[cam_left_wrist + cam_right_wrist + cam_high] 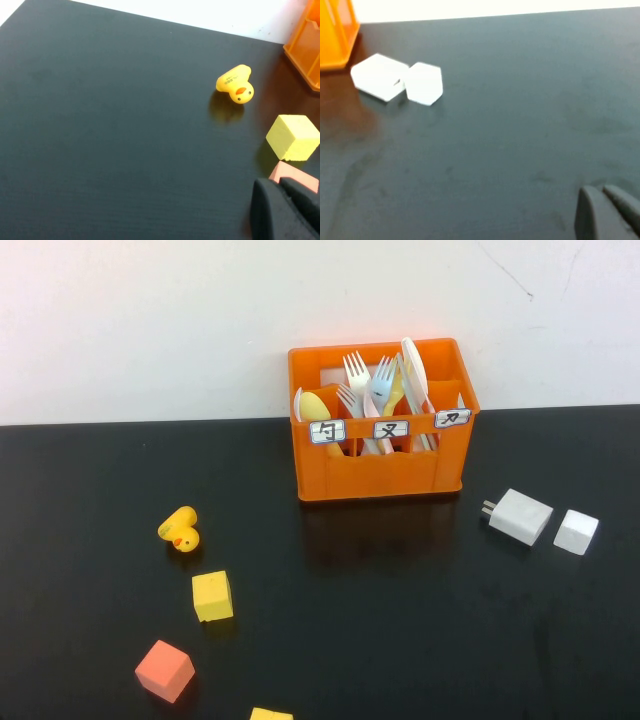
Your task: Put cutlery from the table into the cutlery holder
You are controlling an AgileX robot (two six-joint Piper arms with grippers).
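The orange cutlery holder (380,468) stands at the back middle of the black table (400,620). Several pieces of cutlery stand upright in it, among them a pale fork (356,368) and a pale knife (412,365). No cutlery lies on the table in any view. Neither arm shows in the high view. My left gripper (277,184) is shut and empty, low over the table beside the orange cube (295,176). My right gripper (601,190) is shut and empty over bare table, well away from the crate's corner (335,35).
A yellow toy duck (180,530) lies left of the crate, with a yellow cube (212,596), the orange cube (165,670) and a second yellow cube (270,714) nearer the front. A white charger block and a small white cube lie right of the crate.
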